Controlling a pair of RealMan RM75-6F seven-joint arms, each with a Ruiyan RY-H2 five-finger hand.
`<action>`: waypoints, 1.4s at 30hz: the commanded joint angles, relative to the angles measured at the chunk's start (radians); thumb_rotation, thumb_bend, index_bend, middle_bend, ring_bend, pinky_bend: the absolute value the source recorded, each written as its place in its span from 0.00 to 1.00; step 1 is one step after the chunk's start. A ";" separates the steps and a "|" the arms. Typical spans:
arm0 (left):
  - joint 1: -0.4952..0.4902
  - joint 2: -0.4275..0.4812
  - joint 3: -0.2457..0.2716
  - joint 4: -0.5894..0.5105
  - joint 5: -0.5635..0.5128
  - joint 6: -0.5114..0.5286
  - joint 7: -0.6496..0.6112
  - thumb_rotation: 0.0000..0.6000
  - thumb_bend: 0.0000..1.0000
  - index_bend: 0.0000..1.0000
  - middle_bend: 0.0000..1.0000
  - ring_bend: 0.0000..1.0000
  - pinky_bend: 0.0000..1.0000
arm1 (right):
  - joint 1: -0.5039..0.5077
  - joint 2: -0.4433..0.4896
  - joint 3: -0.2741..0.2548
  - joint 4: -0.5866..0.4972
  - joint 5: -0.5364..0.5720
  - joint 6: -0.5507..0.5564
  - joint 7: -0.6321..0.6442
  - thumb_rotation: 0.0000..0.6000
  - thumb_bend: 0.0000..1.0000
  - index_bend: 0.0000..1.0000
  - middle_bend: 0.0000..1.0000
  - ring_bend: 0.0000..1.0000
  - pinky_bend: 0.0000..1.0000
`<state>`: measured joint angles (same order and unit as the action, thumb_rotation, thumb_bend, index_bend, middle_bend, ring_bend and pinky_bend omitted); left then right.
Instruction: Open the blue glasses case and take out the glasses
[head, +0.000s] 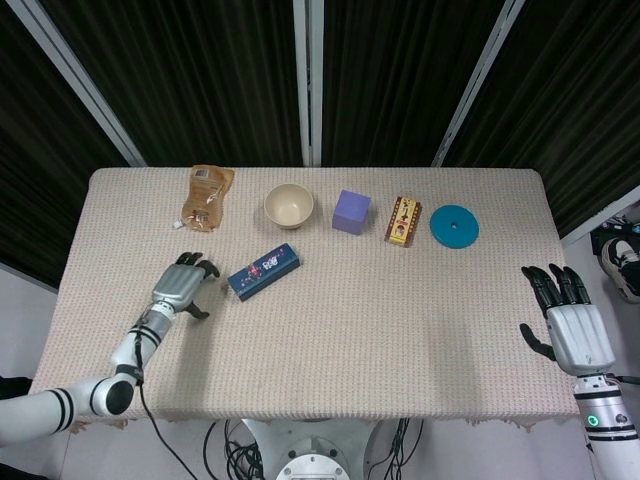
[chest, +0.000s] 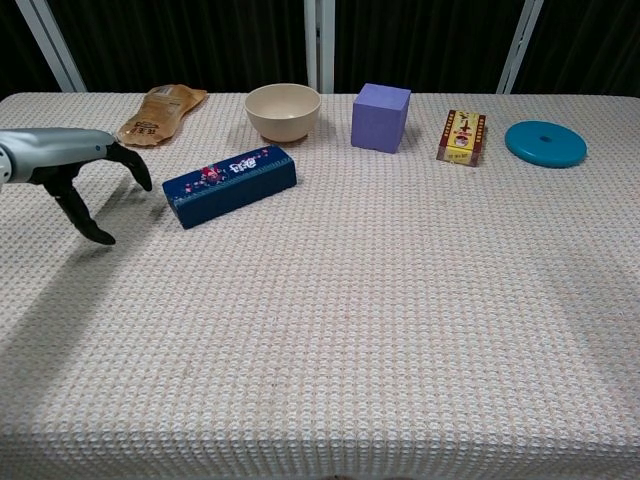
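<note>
Both hands' fingers (head: 203, 268) spread, empty

Bright, even light; sharp focus

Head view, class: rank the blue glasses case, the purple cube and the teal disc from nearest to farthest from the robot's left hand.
Measured from the left hand:
1. Blue glasses case, just to its right, not touching it.
2. Purple cube, in the back row near the table's middle.
3. Teal disc, far over on the right side.
</note>
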<state>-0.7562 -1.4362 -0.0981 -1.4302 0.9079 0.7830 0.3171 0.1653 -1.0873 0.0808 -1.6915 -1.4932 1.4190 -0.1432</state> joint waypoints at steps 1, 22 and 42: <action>-0.007 0.008 0.005 -0.036 0.024 -0.007 -0.001 1.00 0.08 0.29 0.20 0.04 0.00 | -0.001 -0.001 -0.001 0.001 0.000 0.000 0.001 1.00 0.24 0.04 0.11 0.00 0.01; -0.141 -0.042 -0.103 -0.156 0.194 -0.121 -0.173 1.00 0.07 0.25 0.20 0.04 0.01 | -0.015 0.003 -0.001 0.005 0.012 0.013 0.005 1.00 0.24 0.04 0.11 0.00 0.01; -0.322 -0.204 -0.148 0.237 0.025 -0.210 -0.063 1.00 0.01 0.29 0.23 0.04 0.01 | -0.032 0.004 -0.003 0.026 0.023 0.023 0.042 1.00 0.24 0.04 0.11 0.00 0.01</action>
<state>-1.0624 -1.6300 -0.2510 -1.2082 0.9606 0.5898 0.2397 0.1334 -1.0831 0.0781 -1.6658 -1.4707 1.4419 -0.1019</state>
